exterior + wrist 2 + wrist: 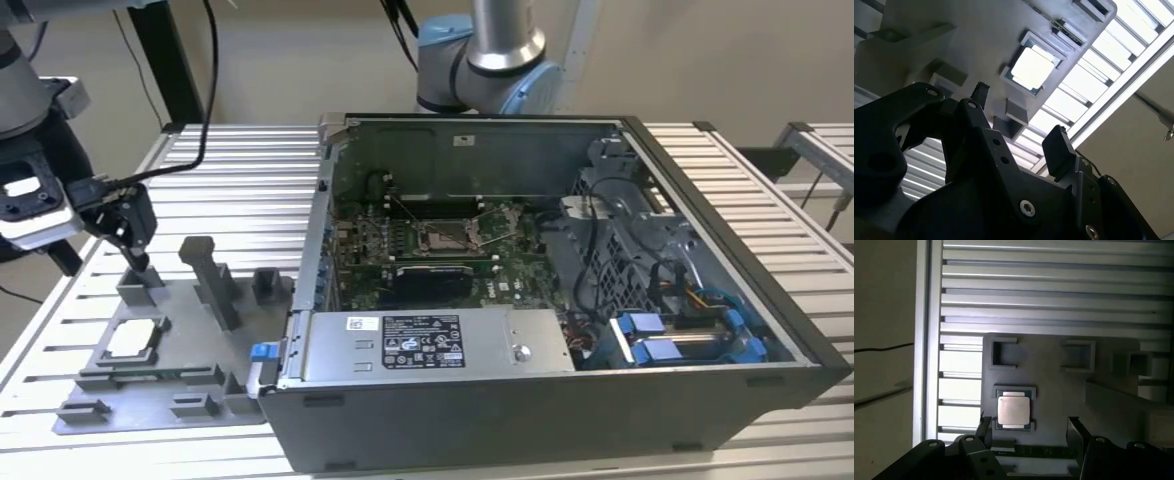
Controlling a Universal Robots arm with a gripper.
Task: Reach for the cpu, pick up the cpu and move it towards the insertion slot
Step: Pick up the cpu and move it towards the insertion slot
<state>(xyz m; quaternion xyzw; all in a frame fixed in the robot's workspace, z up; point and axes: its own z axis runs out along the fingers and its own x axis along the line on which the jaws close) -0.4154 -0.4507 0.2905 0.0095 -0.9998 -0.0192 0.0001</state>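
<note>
The cpu (134,340) is a small pale square chip lying flat in a holder on the grey fixture tray (174,408) at the exterior view's left. My gripper (131,248) hangs above the tray's far end, some way above the cpu and apart from it. Both wrist views show the cpu (1013,411) (1033,67) lying beyond the fingertips. The gripper (1029,432) (1021,120) is open, with nothing between its black fingers (1075,432). The insertion slot (449,236) is a metal-framed square socket on the green board inside the open computer case (561,405).
Grey posts and blocks (214,280) stand on the tray beside the gripper. The case's wall (310,260) rises between the tray and the board. A second robot base (481,60) stands behind the case. Everything rests on a slatted metal table (747,200).
</note>
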